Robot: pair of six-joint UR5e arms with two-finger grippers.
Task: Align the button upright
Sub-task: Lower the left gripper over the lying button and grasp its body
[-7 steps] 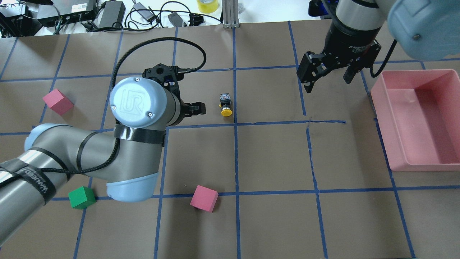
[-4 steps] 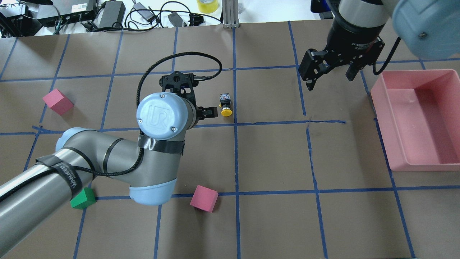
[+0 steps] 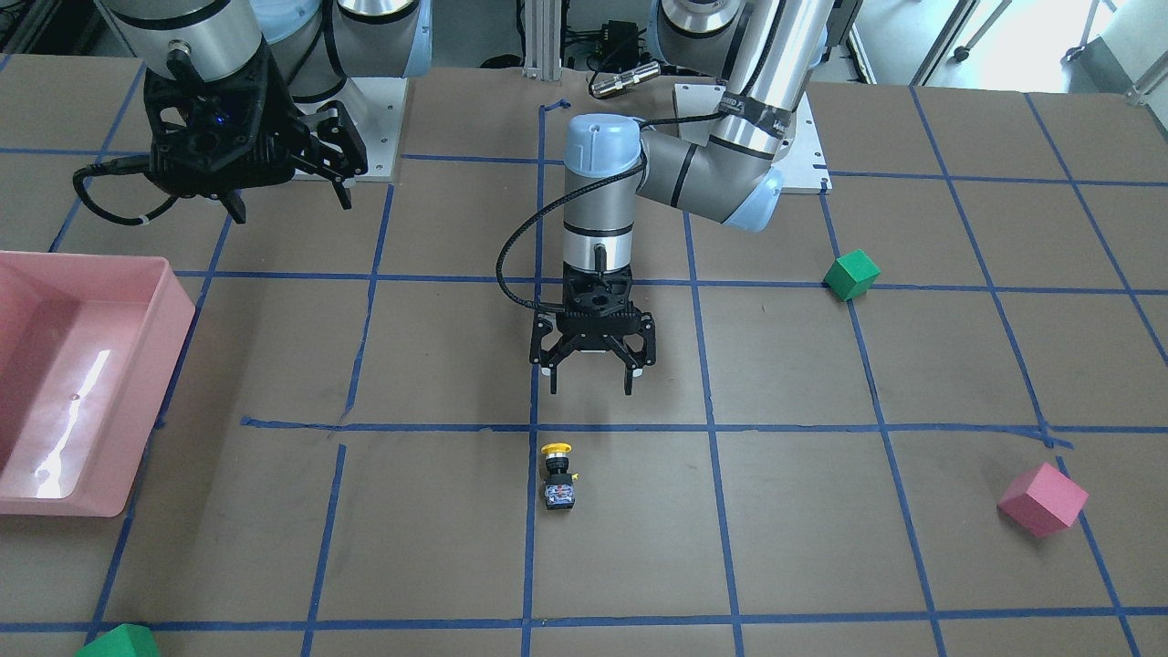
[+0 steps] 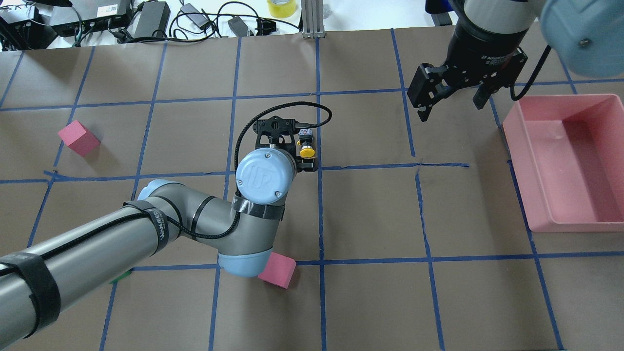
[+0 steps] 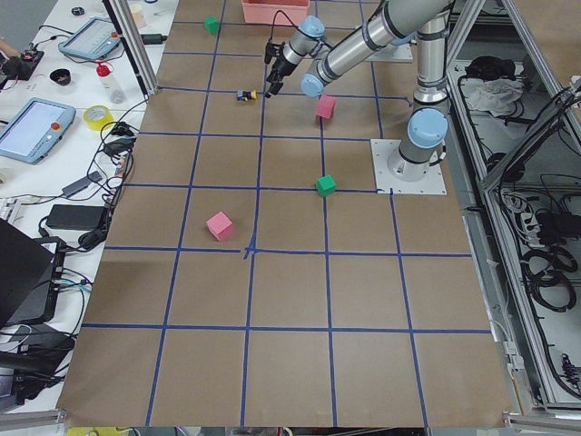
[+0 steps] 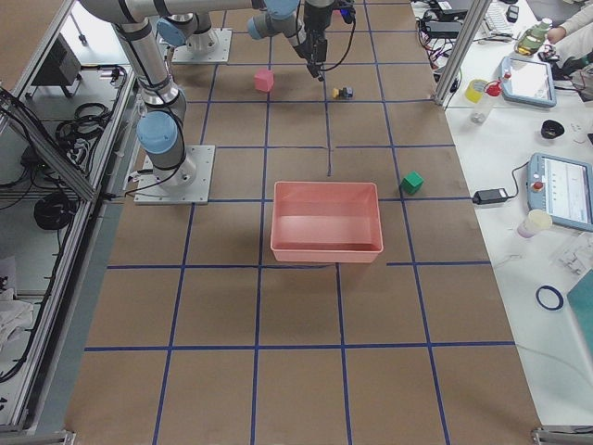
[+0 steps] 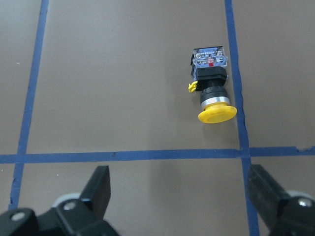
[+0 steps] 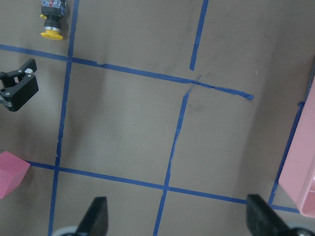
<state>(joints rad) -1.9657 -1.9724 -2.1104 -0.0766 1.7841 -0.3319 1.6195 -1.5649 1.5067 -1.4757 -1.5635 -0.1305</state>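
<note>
Left gripper [image 3: 590,391] is hanging wide open with the push-button [image 3: 557,474] lying just ahead; an off-centre finger risks rolling it.

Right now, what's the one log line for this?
button: on its side, untouched | left gripper: open, hovering near button | right gripper: open, far off

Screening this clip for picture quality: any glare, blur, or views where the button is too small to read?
Front-facing view: a bright glare patch on the pink bin floor; the button is sharp. Left wrist view: button crisp, the open left gripper at the bottom edge slightly soft. Both side views: the button is a speck, its pose unreadable.
</note>
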